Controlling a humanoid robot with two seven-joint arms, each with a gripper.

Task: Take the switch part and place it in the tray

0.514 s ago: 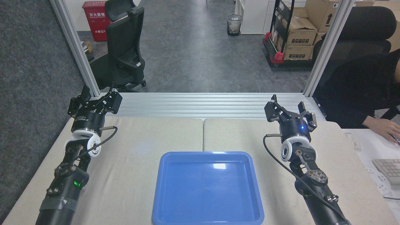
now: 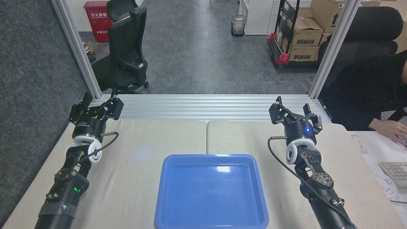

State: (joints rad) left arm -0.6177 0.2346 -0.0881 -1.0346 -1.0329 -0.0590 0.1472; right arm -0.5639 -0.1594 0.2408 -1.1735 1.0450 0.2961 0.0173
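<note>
The blue tray (image 2: 165, 203) lies on the beige table at the near centre, with nothing inside it. The switch part is out of view. My left gripper (image 2: 97, 105) hovers over the table's far left corner, its fingers spread open and holding nothing. Over the far right of the table my right gripper (image 2: 295, 109) also stands open and holds nothing. Both grippers are well apart from the tray, one on each side of it.
An aluminium rail bed (image 2: 206, 106) runs along the table's far edge, with upright posts (image 2: 76, 47) at both corners. A person in black sits at the right, a hand (image 2: 389, 130) resting by a keyboard (image 2: 396, 170). Office chairs and boxes stand beyond.
My left arm has sunk slightly and shifted a little to the left, the gripper still open. The right arm and the tray have not moved.
</note>
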